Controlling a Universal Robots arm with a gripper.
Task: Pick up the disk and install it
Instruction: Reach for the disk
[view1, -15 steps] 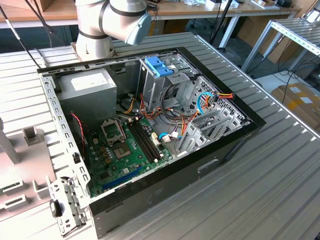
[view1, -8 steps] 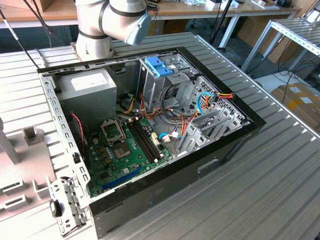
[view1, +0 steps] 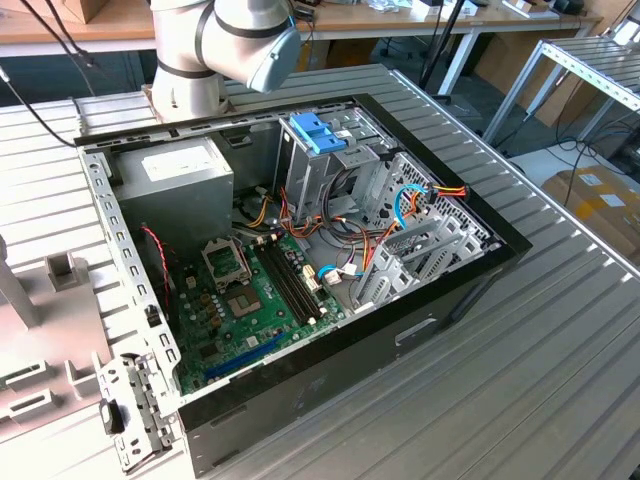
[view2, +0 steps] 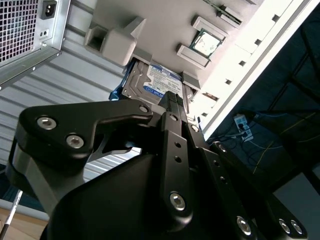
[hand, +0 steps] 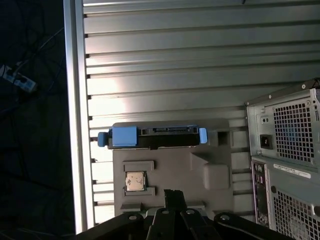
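The gripper (hand: 173, 192), closed on nothing, hangs over the grey holder (hand: 170, 170) on the bench (hand: 190, 55) beside the computer case (hand: 287, 145), and the disk (hand: 152, 136) lies ahead at the holder's far edge, long axis crosswise, its near end hidden behind the gripper in the second wrist view.

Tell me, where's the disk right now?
In both wrist views the disk sits in the grey holder on the ribbed table, beside a small chip, outside the computer case.
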